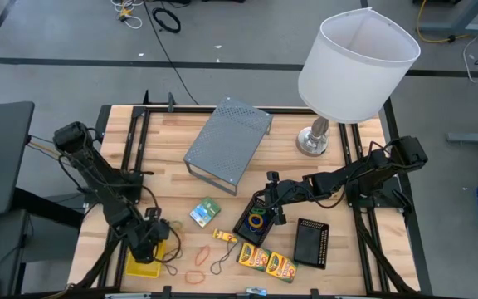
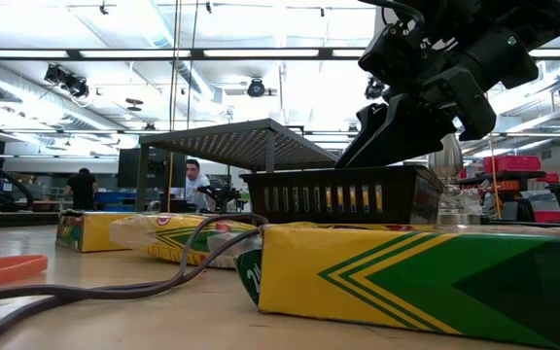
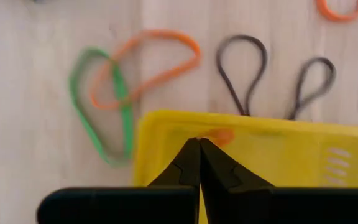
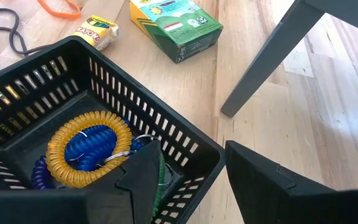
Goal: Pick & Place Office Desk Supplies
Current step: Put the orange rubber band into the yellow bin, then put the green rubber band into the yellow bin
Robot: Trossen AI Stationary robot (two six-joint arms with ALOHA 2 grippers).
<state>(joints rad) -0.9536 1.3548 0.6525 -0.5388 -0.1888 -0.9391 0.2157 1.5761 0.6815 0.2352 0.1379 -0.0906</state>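
My left gripper (image 3: 199, 144) is shut, pointing down over the yellow basket (image 3: 272, 155) at the table's near left (image 1: 143, 266). A bit of orange rubber band (image 3: 220, 135) shows at its tips. Green, orange and dark rubber-band loops (image 3: 114, 93) lie flat on the wood beside the basket. My right gripper (image 4: 191, 149) stands open astride a corner of a black mesh tray (image 4: 73, 93) holding yellow and blue coils (image 4: 89, 146); it touches nothing that I can see. A second black tray (image 1: 311, 242), two crayon boxes (image 1: 266, 261) and a green-white packet (image 1: 206, 213) lie nearby. My left gripper pinches a small piece of the orange rubber band (image 3: 220, 135) at its very fingertips, coming from above and pointing steeply down. The rest of the band is hidden behind the fingers. It hangs just over the basket's wall (image 3: 166, 124).
A grey mesh shelf (image 1: 226, 141) stands at the table's far middle, and one of its legs (image 4: 272, 56) is close to my right gripper. A white-shaded lamp (image 1: 355, 62) stands far right. Orange loops (image 1: 197, 266) and a dark loop (image 1: 220, 266) lie near the front edge.
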